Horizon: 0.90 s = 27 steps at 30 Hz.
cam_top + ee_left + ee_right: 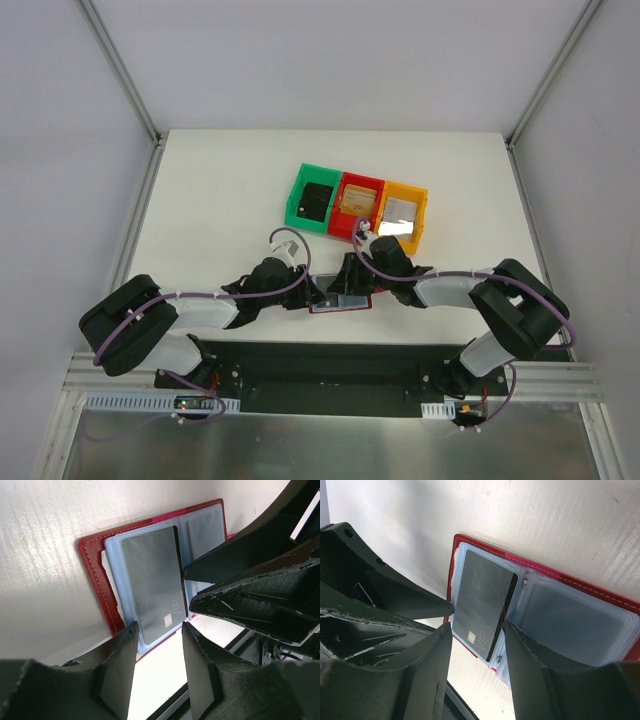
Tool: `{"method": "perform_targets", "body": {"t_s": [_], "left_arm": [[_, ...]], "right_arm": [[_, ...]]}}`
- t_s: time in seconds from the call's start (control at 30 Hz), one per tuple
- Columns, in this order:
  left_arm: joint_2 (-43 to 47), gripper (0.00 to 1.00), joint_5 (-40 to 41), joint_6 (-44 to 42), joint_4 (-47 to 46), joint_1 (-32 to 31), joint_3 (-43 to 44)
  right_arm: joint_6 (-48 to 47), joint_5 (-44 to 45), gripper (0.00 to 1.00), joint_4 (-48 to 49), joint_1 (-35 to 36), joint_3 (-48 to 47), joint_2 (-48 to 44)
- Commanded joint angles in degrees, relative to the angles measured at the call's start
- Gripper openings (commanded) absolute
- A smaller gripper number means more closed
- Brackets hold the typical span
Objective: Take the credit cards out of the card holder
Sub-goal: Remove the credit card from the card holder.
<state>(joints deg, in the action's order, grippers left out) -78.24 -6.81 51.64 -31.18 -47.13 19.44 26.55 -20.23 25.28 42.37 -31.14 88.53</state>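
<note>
Left gripper (160, 630): you have it half open, empty, by the card holder's (95, 565) lower edge.
Right gripper (477, 630): half open, empty.
Card holder: open on the counter (40, 555), grey credit card (150, 580) pocketed, mid-frame.

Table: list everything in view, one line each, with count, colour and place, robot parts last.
table: one, white, under everything
green bin: one, green, far centre, left of row
red bin: one, red, middle of row
orange bin: one, orange, right of row
black card: one, black, in green bin
tan card: one, tan, in red bin
silver card: one, silvery, in orange bin
holder: one, red, open, near edge
grey card: one, grey, in holder
left gripper: one, black, open, at holder
right gripper: one, black, open, at holder
</note>
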Motion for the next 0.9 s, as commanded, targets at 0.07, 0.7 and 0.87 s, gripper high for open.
{"method": "perform_targets", "body": {"t_s": [0.07, 0.7, 0.87], "left_arm": [[0.7, 0.40, 2.3, -0.5, 0.9, 0.6, -0.5], [-0.7, 0.40, 1.9, -1.2, 1.5, 0.6, 0.8], [-1.0, 0.40, 1.6, -1.4, 1.6, 0.6, 1.1]], "right_arm": [[-0.4, 0.9, 0.49, -0.1, -0.6, 0.8, -0.8], [0.3, -4.0, 0.46, 2.1, 0.3, -0.9, -1.6], [0.9, -5.2, 0.46, 3.0, 0.5, -1.0, -1.0]]}}
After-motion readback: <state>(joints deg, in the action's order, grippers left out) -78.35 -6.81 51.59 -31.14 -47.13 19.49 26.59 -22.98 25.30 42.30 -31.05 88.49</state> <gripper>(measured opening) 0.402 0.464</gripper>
